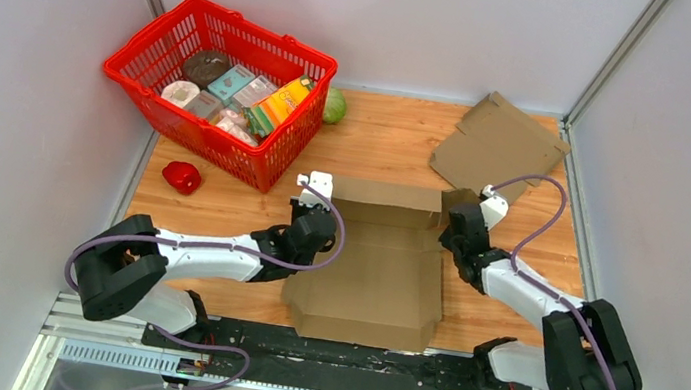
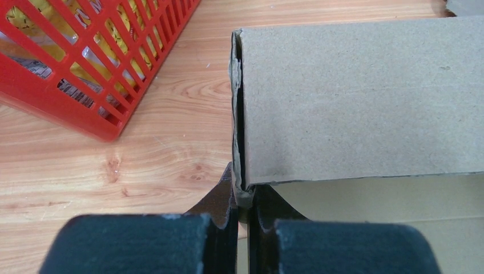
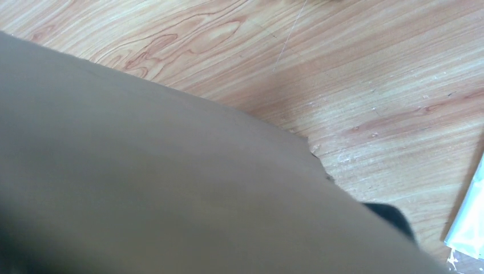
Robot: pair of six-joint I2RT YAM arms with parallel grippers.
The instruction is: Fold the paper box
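The brown paper box point(image 1: 372, 269) lies opened out in the middle of the wooden table, with its far wall folded up. My left gripper point(image 1: 311, 209) is at the far-left corner of that wall. In the left wrist view it point(image 2: 244, 197) is shut on the lower end of the wall's folded side edge point(image 2: 237, 114). My right gripper point(image 1: 458, 225) is at the box's far-right corner flap. In the right wrist view the cardboard point(image 3: 171, 188) fills most of the frame and hides the jaws. Only a dark fingertip point(image 3: 394, 218) shows past its edge.
A red basket point(image 1: 217, 87) full of groceries stands at the back left, and it also shows in the left wrist view point(image 2: 85, 63). A green ball point(image 1: 335, 106) lies beside it and a red object point(image 1: 182, 177) in front of it. A second flat cardboard piece point(image 1: 499, 145) lies at the back right.
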